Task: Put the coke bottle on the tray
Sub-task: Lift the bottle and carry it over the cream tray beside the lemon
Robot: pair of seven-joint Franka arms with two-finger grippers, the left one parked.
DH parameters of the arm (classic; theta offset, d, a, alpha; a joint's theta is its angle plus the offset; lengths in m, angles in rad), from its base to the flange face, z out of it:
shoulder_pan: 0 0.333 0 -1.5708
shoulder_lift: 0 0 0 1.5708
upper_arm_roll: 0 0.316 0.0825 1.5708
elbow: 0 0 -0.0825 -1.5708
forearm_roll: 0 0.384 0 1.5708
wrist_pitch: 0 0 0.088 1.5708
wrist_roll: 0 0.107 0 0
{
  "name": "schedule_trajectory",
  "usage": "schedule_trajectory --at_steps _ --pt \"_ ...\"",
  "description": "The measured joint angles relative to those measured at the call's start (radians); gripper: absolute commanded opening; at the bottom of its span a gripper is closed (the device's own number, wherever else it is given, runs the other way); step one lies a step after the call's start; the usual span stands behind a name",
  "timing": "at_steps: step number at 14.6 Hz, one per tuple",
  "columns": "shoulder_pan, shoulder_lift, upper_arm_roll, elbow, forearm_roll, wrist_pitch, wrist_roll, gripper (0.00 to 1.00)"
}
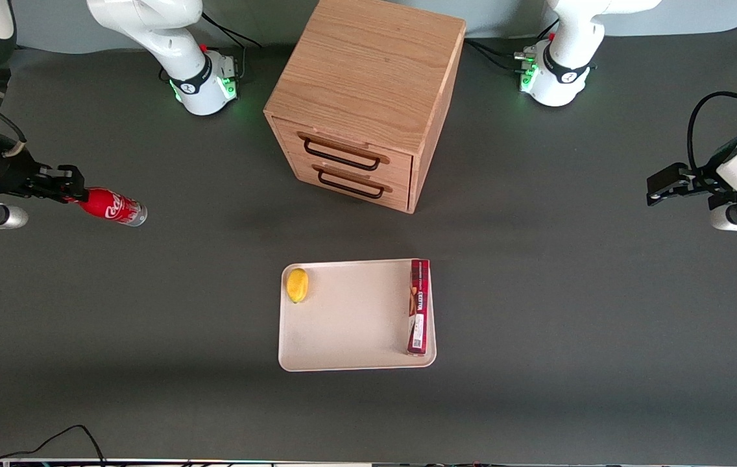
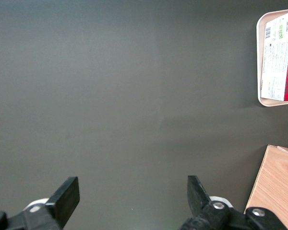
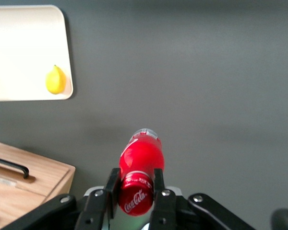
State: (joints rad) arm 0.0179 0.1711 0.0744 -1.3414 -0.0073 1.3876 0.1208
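The coke bottle (image 1: 112, 207) is a small red bottle with a white script logo and a silvery base. It hangs tilted in my right gripper (image 1: 70, 189), far toward the working arm's end of the table. In the right wrist view the two black fingers (image 3: 112, 185) press on the bottle's neck just below the red cap (image 3: 135, 198), and the bottle's body (image 3: 141, 155) points away from the camera. The cream-beige tray (image 1: 349, 318) lies flat near the table's middle, nearer the front camera than the cabinet. It also shows in the right wrist view (image 3: 24, 52).
A yellow lemon (image 1: 297, 285) lies in one tray corner. A long dark-red box (image 1: 418, 306) lies along the tray's edge toward the parked arm. A wooden two-drawer cabinet (image 1: 362, 104) stands farther from the front camera than the tray.
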Motion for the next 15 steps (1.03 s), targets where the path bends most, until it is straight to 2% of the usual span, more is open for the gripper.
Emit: schedule_trajectory --at_steps 2,5,8,12,15 --pt "0.046 0.082 0.003 0.082 0.0 0.001 0.102 0.0" --pt "0.176 0.229 0.007 0.222 0.0 0.012 0.312 0.0" --pt "0.272 0.357 0.008 0.312 0.0 0.122 0.467 0.0" --pt "0.341 0.51 -0.007 0.335 -0.001 0.344 0.557 0.0" --pt "0.352 0.589 -0.015 0.348 -0.002 0.416 0.558 0.0"
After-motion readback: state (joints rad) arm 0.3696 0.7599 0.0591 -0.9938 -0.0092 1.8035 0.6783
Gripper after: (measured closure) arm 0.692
